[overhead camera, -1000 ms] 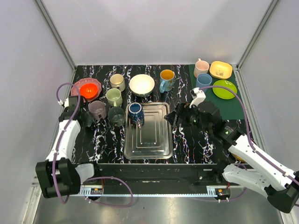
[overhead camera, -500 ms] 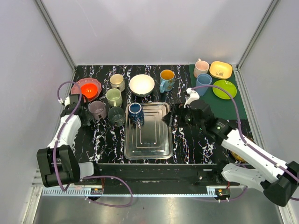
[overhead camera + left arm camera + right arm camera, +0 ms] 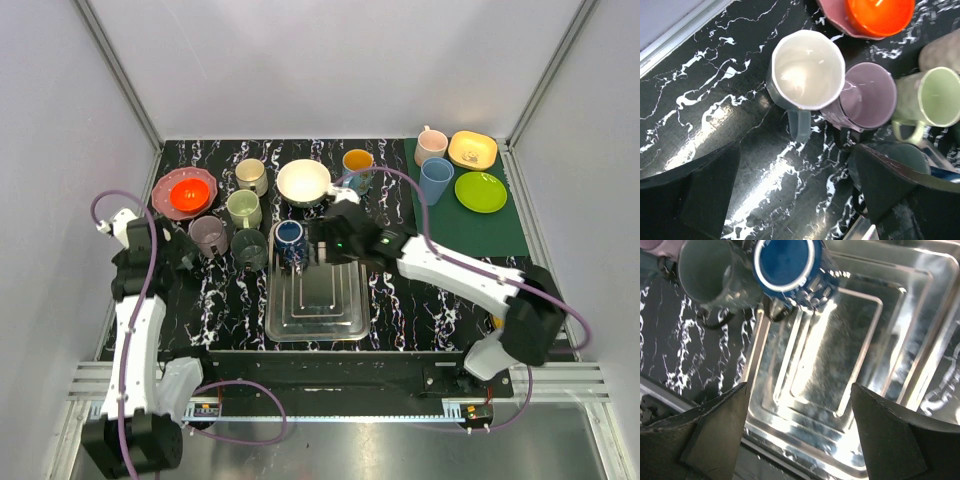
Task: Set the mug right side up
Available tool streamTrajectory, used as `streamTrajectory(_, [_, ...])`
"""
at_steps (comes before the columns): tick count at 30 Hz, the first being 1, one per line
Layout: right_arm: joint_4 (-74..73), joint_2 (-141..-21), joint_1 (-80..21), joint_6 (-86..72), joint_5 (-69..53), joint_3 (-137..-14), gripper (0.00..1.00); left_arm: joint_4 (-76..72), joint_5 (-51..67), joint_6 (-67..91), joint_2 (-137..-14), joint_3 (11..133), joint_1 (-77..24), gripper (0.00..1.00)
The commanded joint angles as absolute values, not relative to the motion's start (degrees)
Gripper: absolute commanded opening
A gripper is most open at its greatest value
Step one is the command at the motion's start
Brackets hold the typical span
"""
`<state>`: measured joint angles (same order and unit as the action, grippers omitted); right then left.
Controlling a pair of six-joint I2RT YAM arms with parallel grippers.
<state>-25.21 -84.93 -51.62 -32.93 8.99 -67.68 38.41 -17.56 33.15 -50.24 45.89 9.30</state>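
Observation:
A grey mug [image 3: 807,70] with a white inside stands right side up on the black marbled table, its handle toward the camera. It touches a purple mug [image 3: 867,95]. My left gripper [image 3: 797,195] hovers above and just short of the grey mug, open, with nothing between its fingers. In the top view the left gripper [image 3: 185,255] covers that mug. A blue mug [image 3: 785,262] stands mouth down at the far left corner of the metal tray [image 3: 840,340]. My right gripper [image 3: 800,430] hangs open over the tray, beside the blue mug [image 3: 290,240].
A light green mug [image 3: 935,97], a dark teal mug [image 3: 707,275] and an orange bowl on a pink plate [image 3: 185,190] crowd the left. A white bowl [image 3: 303,182], several more mugs and plates on a green mat [image 3: 490,230] line the back.
My left gripper has opened, let go of the grey mug and drawn back toward the near left. The right arm has swung left from the table's right side to over the tray.

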Motion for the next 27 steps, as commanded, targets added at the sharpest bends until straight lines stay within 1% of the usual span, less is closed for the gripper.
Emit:
streamTrajectory(1, [-25.05,-94.64,-52.65,-35.58,14.85,-76.98,0.86,40.25,-13.90,36.82,-41.50,44.04,8.53,0.99])
streamTrajectory(5, [-25.57,-104.12,-52.65,-39.19,15.82,-82.69,0.82,41.92,-13.53,42.61,-36.57,42.54,7.12,0.99])
streamTrajectory(6, [-25.84,-105.37,-52.91,-39.90,16.17,-84.97,0.79,42.71,-14.32,43.84,-36.56,42.45,6.16,0.99])
streamTrajectory(9, [-27.59,-110.03,-53.78,-41.74,18.18,-90.15,0.73,45.70,-17.39,45.09,-38.14,43.85,5.19,0.99])
streamTrajectory(13, [-31.28,-115.30,-55.89,-42.54,20.39,-96.84,0.72,48.69,-23.45,46.67,-39.11,45.26,2.29,0.99])
streamTrajectory(19, [-33.92,-120.32,-56.34,-43.77,21.36,-101.68,0.71,48.61,-23.56,48.95,-37.27,44.30,0.35,0.99])
streamTrajectory(22, [-36.38,-123.21,-56.34,-43.16,22.85,-104.93,0.69,48.08,-23.38,49.04,-36.74,43.42,-0.97,0.99])
streamTrajectory(27, [-38.76,-127.44,-56.25,-43.15,24.61,-108.36,0.62,48.08,-23.29,48.87,-36.65,42.71,-1.49,0.99])
